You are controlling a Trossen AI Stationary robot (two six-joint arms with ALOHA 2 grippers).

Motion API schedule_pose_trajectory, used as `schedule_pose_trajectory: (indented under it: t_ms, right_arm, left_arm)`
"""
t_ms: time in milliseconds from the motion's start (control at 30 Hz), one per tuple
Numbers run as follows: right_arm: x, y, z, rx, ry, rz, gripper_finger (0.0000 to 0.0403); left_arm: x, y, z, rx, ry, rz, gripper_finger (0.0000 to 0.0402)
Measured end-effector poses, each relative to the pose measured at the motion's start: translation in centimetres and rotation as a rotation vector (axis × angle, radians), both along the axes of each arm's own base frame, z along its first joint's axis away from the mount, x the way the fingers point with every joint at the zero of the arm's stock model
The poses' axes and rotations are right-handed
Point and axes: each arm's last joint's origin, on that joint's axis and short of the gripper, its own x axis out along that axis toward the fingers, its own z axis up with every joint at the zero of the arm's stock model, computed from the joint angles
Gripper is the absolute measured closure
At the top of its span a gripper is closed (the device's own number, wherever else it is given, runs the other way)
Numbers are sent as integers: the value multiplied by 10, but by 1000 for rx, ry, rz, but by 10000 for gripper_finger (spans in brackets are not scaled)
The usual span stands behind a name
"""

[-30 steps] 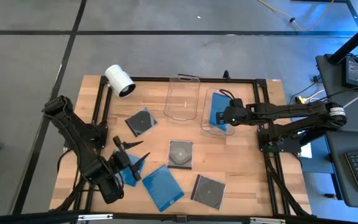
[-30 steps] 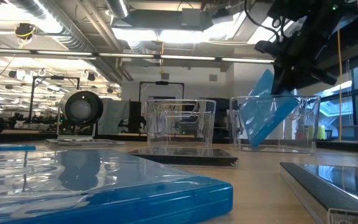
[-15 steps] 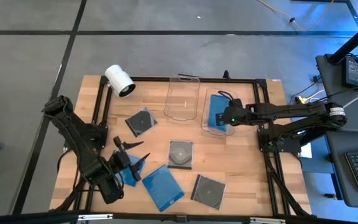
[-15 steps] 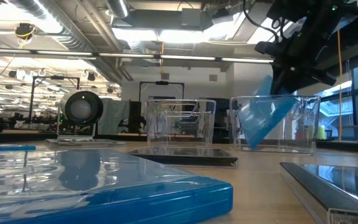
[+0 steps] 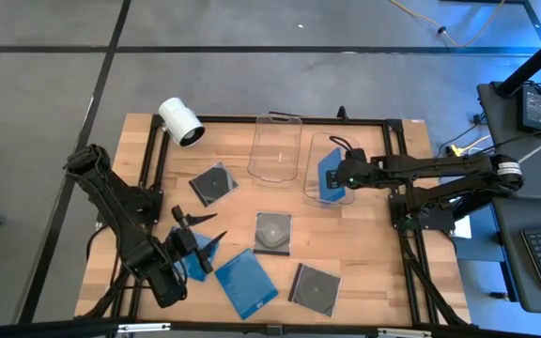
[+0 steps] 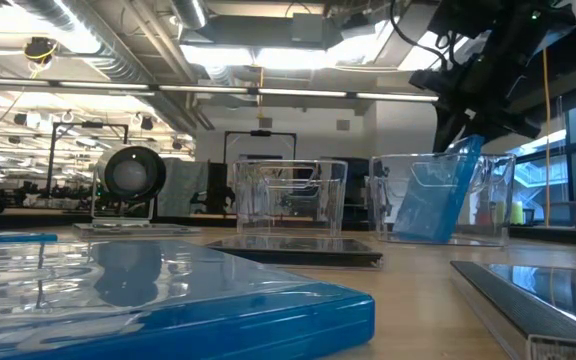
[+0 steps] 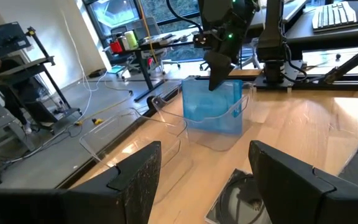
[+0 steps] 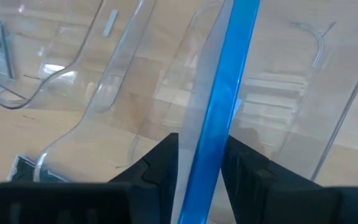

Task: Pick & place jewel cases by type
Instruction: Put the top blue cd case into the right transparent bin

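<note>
A blue jewel case [image 6: 438, 195] stands tilted on edge inside the right clear tub [image 5: 332, 169], its lower edge on the tub's floor and its top toward the table's right. My right gripper [image 8: 204, 162] hangs over that tub, open, one finger on either side of the case's upper edge [image 8: 225, 93]. My left gripper [image 5: 212, 227] waits open over the near left of the table, nothing between its fingers [image 7: 135, 180]. Three dark jewel cases [image 5: 213, 183] [image 5: 272, 232] [image 5: 315, 287] and a blue one [image 5: 246, 282] lie flat on the table. My right gripper comes from above, slanting down, with its fingers [image 8: 166, 158] across the blue case's upper edge [image 8: 213, 149]. I cannot tell whether either finger touches the case. The case rests in the tub, tilted.
A second clear tub [image 5: 277, 148] stands left of the right one at the far side. A white cylinder [image 5: 180, 122] lies at the far left corner. Another blue case [image 5: 193, 266] lies below my left gripper. Black frame rails [image 5: 397, 150] run along the table's sides.
My right gripper has kept its place over the right tub. The blue case has sunk lower into the tub, and its top has swung over toward the table's right edge; it now stands steeper.
</note>
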Motion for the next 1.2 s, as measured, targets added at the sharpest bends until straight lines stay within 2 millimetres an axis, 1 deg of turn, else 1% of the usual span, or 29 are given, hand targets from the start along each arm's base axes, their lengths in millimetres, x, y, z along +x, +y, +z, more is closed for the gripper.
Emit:
schedule_pose_trajectory:
  t_ms: [333, 500, 967, 1200]
  right_arm:
    - [12, -1, -19, 8, 94, 2, 283]
    - [18, -2, -26, 8, 103, 2, 282]
    - [35, -4, -36, -20, 64, 11, 282]
    - [37, -4, -38, -30, 67, 7, 282]
  left_arm:
    - [0, 0, 0, 0, 0, 0, 162]
    - [0, 0, 0, 0, 0, 0, 162]
    - [0, 0, 0, 1, 0, 0, 162]
    - [0, 0, 0, 1, 1, -1, 162]
